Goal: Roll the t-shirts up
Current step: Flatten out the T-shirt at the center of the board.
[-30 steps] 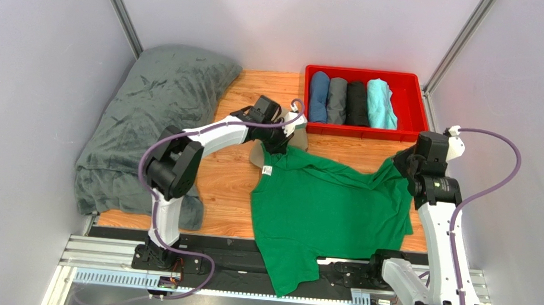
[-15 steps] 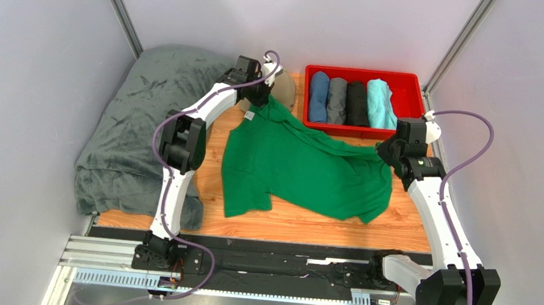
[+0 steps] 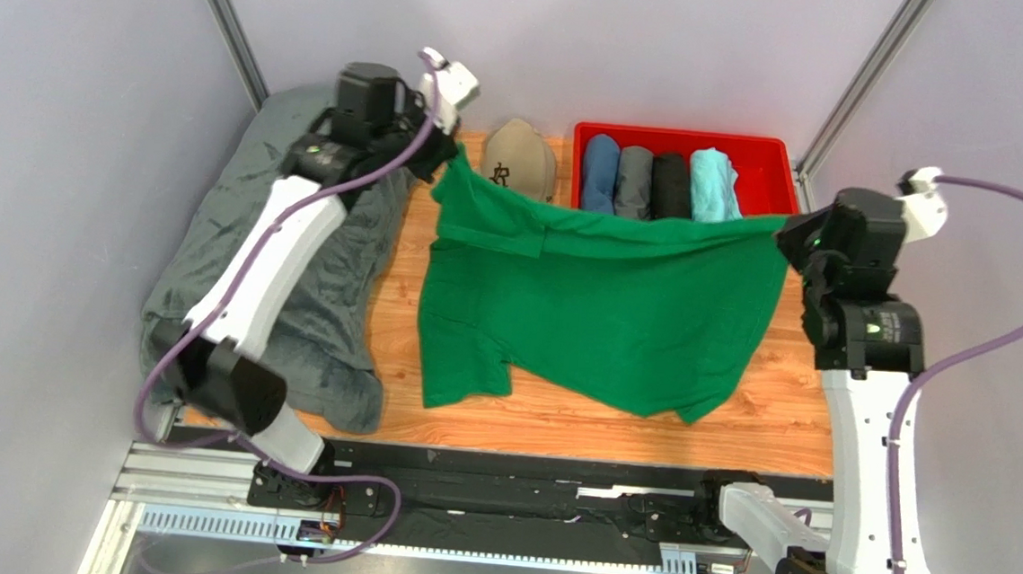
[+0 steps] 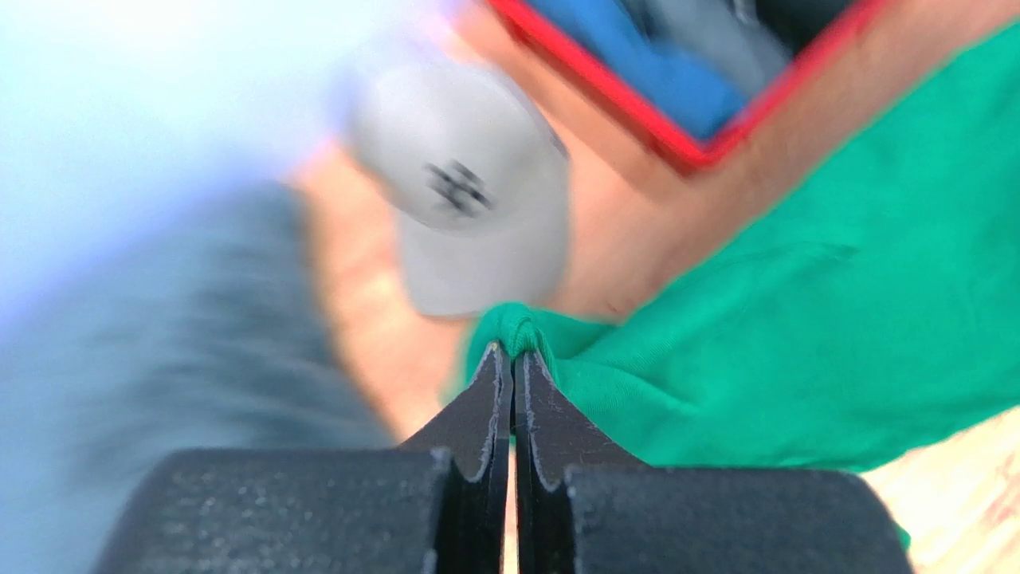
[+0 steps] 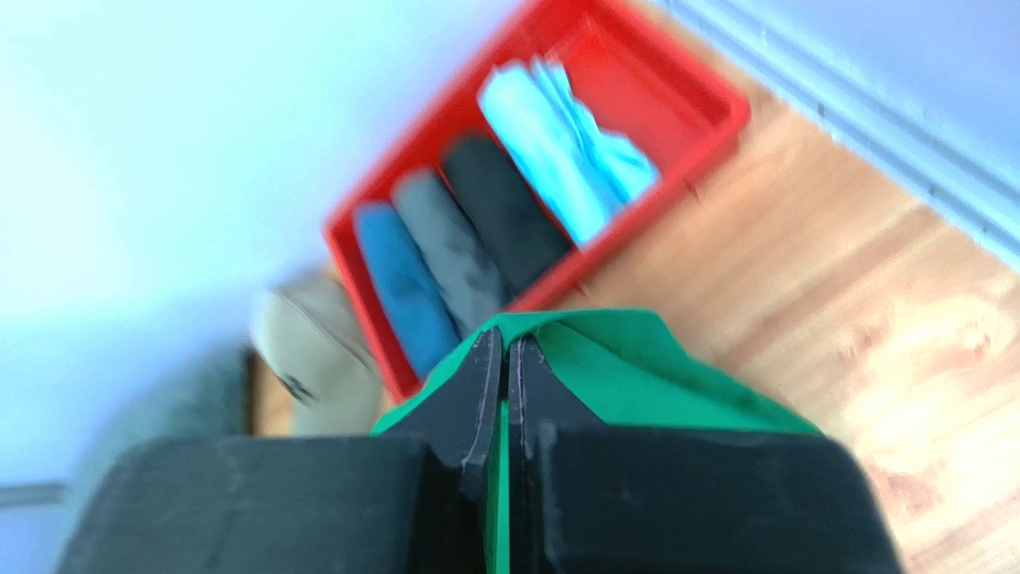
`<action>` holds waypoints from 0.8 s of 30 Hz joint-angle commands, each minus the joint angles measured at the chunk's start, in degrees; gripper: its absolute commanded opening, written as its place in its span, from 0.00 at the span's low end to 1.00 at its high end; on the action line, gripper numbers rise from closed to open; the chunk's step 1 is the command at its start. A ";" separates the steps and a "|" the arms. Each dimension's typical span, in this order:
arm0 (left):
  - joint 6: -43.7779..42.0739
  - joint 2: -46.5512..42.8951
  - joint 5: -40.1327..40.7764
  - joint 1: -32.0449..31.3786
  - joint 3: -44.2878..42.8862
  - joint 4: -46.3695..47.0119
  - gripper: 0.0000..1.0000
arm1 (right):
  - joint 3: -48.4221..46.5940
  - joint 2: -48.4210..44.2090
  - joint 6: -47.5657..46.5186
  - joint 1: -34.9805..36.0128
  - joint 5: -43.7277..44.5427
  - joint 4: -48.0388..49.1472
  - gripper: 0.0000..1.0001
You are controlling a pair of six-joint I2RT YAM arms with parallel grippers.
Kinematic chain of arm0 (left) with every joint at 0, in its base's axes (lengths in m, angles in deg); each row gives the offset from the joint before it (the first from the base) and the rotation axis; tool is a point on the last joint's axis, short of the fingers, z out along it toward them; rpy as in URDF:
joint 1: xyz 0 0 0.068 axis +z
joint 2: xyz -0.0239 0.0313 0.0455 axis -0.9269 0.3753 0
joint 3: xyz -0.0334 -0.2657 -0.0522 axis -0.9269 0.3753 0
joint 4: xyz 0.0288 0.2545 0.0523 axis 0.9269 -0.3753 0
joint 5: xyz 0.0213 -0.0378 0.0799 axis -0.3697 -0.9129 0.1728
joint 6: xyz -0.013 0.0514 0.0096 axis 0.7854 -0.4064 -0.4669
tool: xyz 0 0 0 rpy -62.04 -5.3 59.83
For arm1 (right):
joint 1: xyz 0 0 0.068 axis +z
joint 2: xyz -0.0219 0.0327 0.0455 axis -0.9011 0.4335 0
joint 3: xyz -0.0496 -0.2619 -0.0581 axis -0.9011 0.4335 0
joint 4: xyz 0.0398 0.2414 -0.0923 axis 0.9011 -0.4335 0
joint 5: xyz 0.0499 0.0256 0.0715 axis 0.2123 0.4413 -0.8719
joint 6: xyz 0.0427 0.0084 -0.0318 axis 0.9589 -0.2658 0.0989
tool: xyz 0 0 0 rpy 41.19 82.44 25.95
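Observation:
The bright green t-shirt [image 3: 597, 307] hangs spread between both grippers, its top edge taut and its lower part draped on the wooden table. Raised at the far left, my left gripper [image 3: 447, 161] is shut on the shirt's left corner; the left wrist view shows a bunched green fold [image 4: 527, 325] pinched at the tips of that gripper [image 4: 515, 350]. My right gripper [image 3: 781, 228] is shut on the right corner, with green cloth [image 5: 647, 383] running between its jaws [image 5: 507, 337]. Blue [image 3: 601, 172], grey [image 3: 634, 177], black [image 3: 671, 177] and turquoise [image 3: 710, 180] rolled shirts lie side by side.
The rolled shirts partly fill a red tray [image 3: 773, 154] at the far right. A tan cap [image 3: 519, 157] sits left of the tray, behind the green shirt's edge. A big dark-grey blanket [image 3: 276, 257] covers the left side, under my left arm. Grey walls close in on both sides.
Both arms rose and spread apart, lifting the green shirt's far edge off the table and pulling it taut. My left gripper swung left over the blanket, uncovering the cap.

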 commanded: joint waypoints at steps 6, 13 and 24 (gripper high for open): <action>-3.09 -2.81 10.95 1.14 -22.08 -1.35 0.00 | -30.15 15.72 -2.41 -3.76 0.54 4.11 0.00; -2.73 17.50 15.27 2.28 -63.31 -8.46 0.00 | -62.50 35.33 1.10 -8.23 -6.84 -0.09 0.00; -4.58 -14.03 12.73 3.16 -17.48 -0.02 0.00 | -25.56 9.98 1.81 -10.61 -9.13 4.73 0.00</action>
